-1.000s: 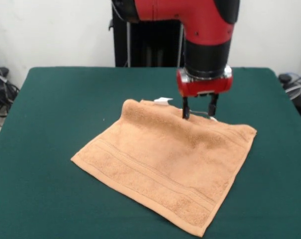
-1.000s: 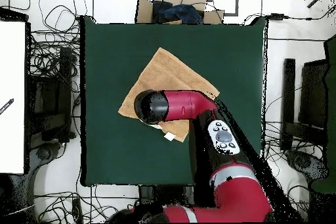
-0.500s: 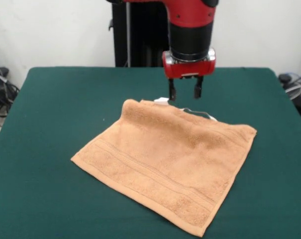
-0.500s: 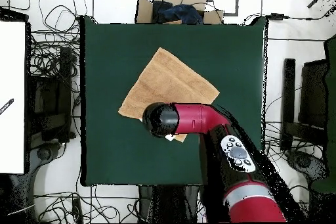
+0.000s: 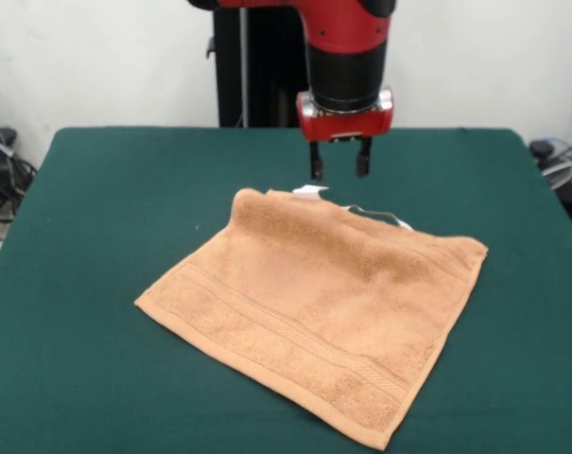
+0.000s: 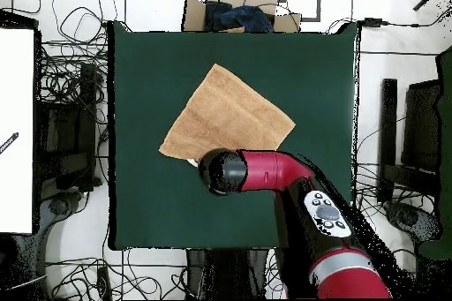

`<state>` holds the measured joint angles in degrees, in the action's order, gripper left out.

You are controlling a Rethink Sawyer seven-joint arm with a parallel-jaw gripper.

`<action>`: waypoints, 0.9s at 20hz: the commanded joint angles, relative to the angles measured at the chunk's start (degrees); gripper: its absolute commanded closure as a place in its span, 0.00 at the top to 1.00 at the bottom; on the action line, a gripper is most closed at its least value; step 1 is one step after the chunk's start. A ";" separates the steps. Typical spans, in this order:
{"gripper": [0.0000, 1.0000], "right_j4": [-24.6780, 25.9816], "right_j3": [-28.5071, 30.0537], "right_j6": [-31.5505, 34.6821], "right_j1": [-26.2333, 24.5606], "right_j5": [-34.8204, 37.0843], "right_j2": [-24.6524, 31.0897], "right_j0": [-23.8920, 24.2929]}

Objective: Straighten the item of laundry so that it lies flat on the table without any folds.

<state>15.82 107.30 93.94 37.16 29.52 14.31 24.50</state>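
Observation:
The orange-tan towel point(image 5: 314, 307) lies spread on the dark green table point(image 5: 96, 208), its far edge still doubled over with a raised fold at the far left corner. A white tag point(image 5: 310, 190) and a loop point(image 5: 380, 217) show at that far edge. My gripper point(image 5: 338, 166) hangs open and empty above the table just behind the towel's far edge, near the tag. In the overhead view the towel point(image 6: 225, 116) lies as a diamond in mid-table and the arm point(image 6: 256, 172) covers its near corner.
Cables and boxes point(image 6: 234, 11) lie around the table point(image 6: 150, 68) on the floor. The robot pedestal point(image 5: 257, 85) stands behind the table's far edge.
The gripper has moved level from above the towel's far edge, back and to the left in the front view, empty. The towel has not moved.

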 commanded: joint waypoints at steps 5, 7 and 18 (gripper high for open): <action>1.00 4.27 3.46 4.66 -3.57 -6.38 -1.29 0.73; 1.00 4.24 3.25 4.59 -3.93 -6.65 -1.27 0.81; 1.00 5.07 0.45 4.44 -9.89 -10.20 -1.77 1.45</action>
<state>17.05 107.70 93.94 32.91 25.02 13.57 25.12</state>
